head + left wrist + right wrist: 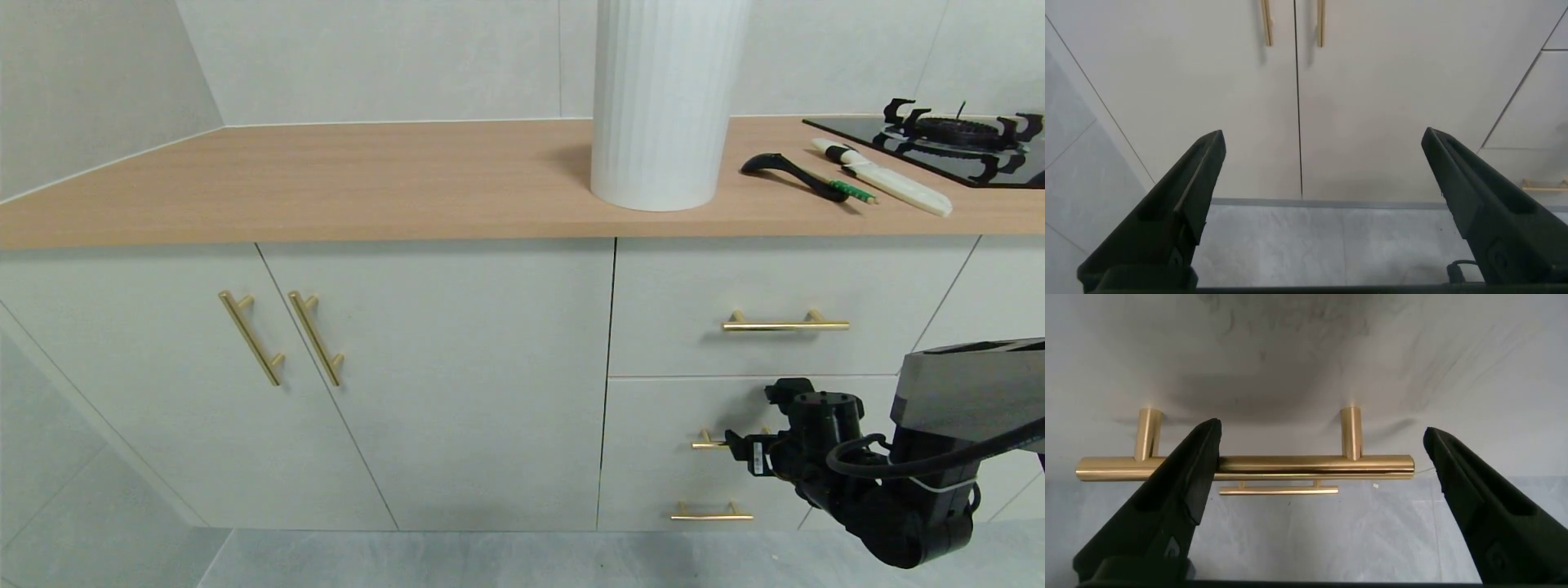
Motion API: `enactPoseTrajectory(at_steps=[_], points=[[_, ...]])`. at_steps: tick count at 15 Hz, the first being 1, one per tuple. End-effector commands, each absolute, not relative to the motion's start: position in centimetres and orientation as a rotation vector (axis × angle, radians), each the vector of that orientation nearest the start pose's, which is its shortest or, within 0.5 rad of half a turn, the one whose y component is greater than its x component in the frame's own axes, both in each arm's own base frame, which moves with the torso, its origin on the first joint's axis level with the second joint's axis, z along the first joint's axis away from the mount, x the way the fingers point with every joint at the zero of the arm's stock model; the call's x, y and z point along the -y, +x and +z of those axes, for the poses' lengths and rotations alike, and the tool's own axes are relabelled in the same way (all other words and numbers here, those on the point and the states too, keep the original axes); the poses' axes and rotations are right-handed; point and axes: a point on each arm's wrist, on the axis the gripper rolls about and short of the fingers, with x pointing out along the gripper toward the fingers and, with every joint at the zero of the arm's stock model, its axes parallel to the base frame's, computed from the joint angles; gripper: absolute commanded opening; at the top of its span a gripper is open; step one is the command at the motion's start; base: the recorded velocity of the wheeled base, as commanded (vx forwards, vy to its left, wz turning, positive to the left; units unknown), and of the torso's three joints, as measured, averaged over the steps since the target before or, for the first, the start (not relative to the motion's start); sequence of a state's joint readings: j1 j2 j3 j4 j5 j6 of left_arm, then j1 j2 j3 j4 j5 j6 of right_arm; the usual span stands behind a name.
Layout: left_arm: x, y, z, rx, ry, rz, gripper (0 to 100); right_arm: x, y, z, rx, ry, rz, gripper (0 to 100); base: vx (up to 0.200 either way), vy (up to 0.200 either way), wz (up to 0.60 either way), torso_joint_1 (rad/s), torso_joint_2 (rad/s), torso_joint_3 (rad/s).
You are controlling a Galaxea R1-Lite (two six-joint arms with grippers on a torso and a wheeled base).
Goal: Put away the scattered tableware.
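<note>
Head view first: the scattered tableware lies on the wooden worktop [367, 175], toward its right end. A black ladle [785, 169] rests with its bowl nearest the tall white ribbed container [661, 98]. A white knife [886, 181] lies just beside it on the stove's side. A thin green-tipped piece [855, 193] sits at the ladle's handle end; what it is I cannot tell.

All three look light and stiff. The ladle's slim handle seems the natural place to pinch, about halfway along. The knife looks best taken by the banded end nearer the black hob [955, 135], away from the blade. Both lie flat on a smooth surface, so they may skid when nudged.

Below them sit three drawers. The right gripper [747, 449] is at the middle drawer's handle [1245, 466]. Its fingers are spread wide, along the length of the brass bar and not yet closed on it. That bar looks rigid and polished, so I would grip it between its two posts. The left gripper [1323, 143] hangs low before the cabinet doors [1388, 90], with its fingers also spread and holding nothing.
</note>
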State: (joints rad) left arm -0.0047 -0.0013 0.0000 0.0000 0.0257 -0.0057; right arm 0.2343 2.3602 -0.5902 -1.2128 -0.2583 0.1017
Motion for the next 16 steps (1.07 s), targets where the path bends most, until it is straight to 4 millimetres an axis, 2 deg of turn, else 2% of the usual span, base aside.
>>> enactPoseTrajectory(at_steps=[1,7,9,10,15,16], points=[[-0.1,-2.3,7.5,0.000,-0.006,0.021,100,-7.3,33.0,-3.0,-0.551,-0.042,-0.050,100,0.000,0.000,0.00,0.000,0.00,0.000],[-0.1,-2.3,7.5,0.000,-0.006,0.021,100,-7.2,32.5,-2.9,-0.568,-0.052,-0.049,100,0.000,0.000,0.00,0.000,0.00,0.000],[-0.1,-2.3,7.5,0.000,-0.006,0.021,100,-6.9,31.4,-1.4,-0.596,-0.076,-0.037,100,0.000,0.000,0.00,0.000,0.00,0.000],[-0.1,-2.3,7.5,0.000,-0.006,0.021,100,-6.7,30.1,0.5,-0.638,-0.117,-0.009,100,0.000,0.000,0.00,0.000,0.00,0.000],[-0.1,-2.3,7.5,0.000,-0.006,0.021,100,-6.6,23.6,13.0,-0.649,-0.111,0.134,100,0.000,0.000,0.00,0.000,0.00,0.000],[-0.1,-2.3,7.5,0.000,-0.006,0.021,100,-6.7,22.6,14.5,-0.642,-0.107,0.160,100,0.000,0.000,0.00,0.000,0.00,0.000]])
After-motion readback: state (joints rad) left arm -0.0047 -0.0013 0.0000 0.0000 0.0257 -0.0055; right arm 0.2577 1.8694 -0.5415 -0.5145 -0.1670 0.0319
